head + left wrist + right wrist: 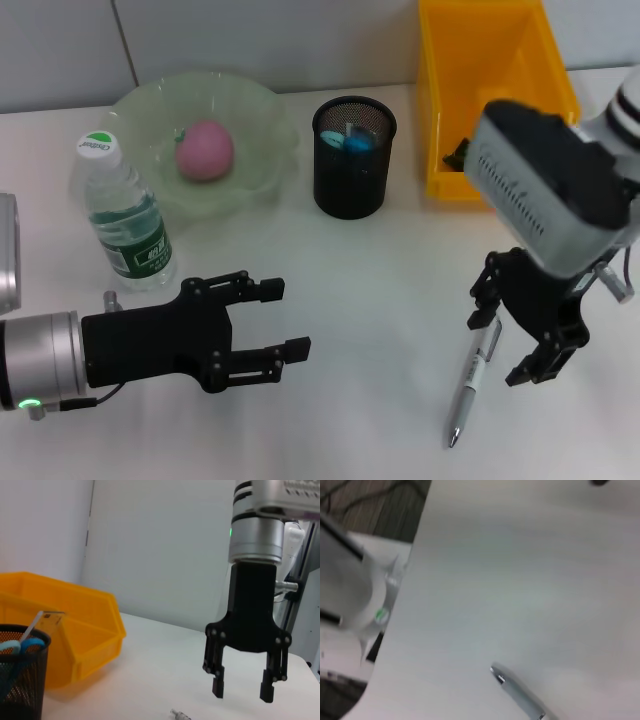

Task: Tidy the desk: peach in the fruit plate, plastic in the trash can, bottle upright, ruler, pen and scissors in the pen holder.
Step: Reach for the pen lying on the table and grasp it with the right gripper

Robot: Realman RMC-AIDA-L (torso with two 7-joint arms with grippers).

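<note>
A silver pen (470,388) lies on the white desk, tip toward the front edge. My right gripper (503,347) hangs open just above its upper end, one finger on each side; the left wrist view shows this gripper (243,690) clear of the desk with the pen's end (180,713) below. The pen (520,695) also shows in the right wrist view. The pink peach (205,150) rests in the green glass plate (255,110). The bottle (125,215) stands upright. Blue-handled scissors (360,142) and a clear ruler (42,622) stand in the black mesh pen holder (350,185). My left gripper (275,320) is open and empty.
A yellow bin (440,100) stands at the back right, beside the pen holder; a dark thing (458,155) shows inside it, partly hidden by my right arm. Open desk lies between the two grippers. The desk's edge shows in the right wrist view.
</note>
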